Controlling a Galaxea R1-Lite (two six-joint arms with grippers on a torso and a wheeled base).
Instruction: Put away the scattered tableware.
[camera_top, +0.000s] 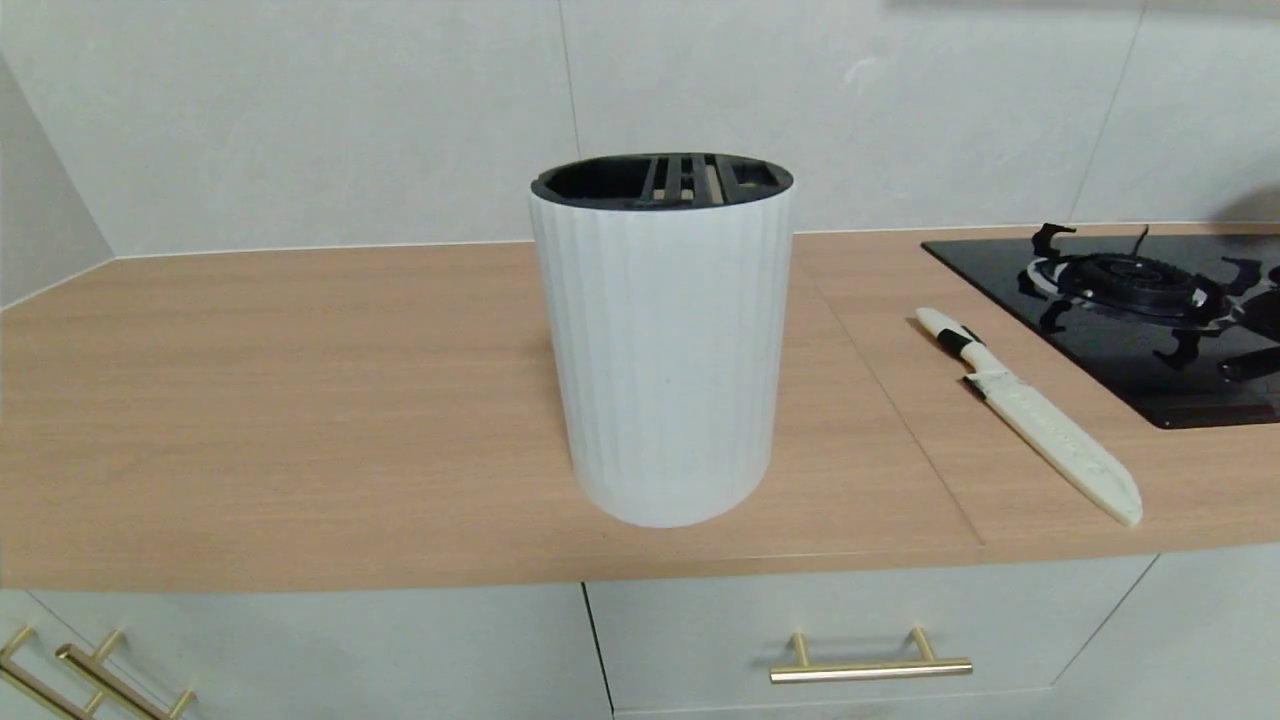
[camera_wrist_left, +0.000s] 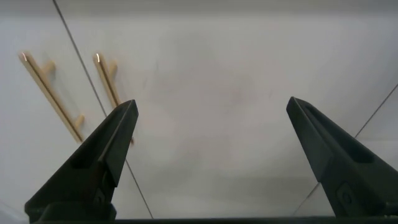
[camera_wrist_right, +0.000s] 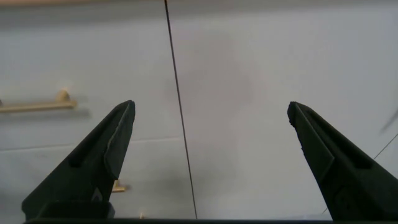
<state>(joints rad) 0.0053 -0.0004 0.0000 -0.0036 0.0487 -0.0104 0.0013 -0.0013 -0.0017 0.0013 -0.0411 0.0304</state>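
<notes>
Currently, the white knife (camera_top: 1030, 415) lies flat on the wooden countertop (camera_top: 300, 400), to the right of the knife holder (camera_top: 665, 350) and clear of it. Its handle, marked with a black band, points away toward the wall; its blade tip points toward the counter's front edge, nearer that edge than the holder's base.

The knife holder is a white ribbed cylinder standing upright near the middle of the counter. Its black top insert has parallel slots and larger openings.

Right of the holder and beyond the knife, a black gas hob (camera_top: 1130, 300) is set into the counter; the knife lies just beside its near edge without touching it.

Below the holder, a white drawer front carries a brass bar handle (camera_top: 870, 665).

The left gripper (camera_wrist_left: 211, 102) has its jaws spread wide and holds nothing; it faces white cabinet doors with two brass handles (camera_wrist_left: 50, 93). The right gripper (camera_wrist_right: 210, 104) is likewise spread wide and holds nothing, facing a white cabinet front with a brass pull (camera_wrist_right: 37, 104).
</notes>
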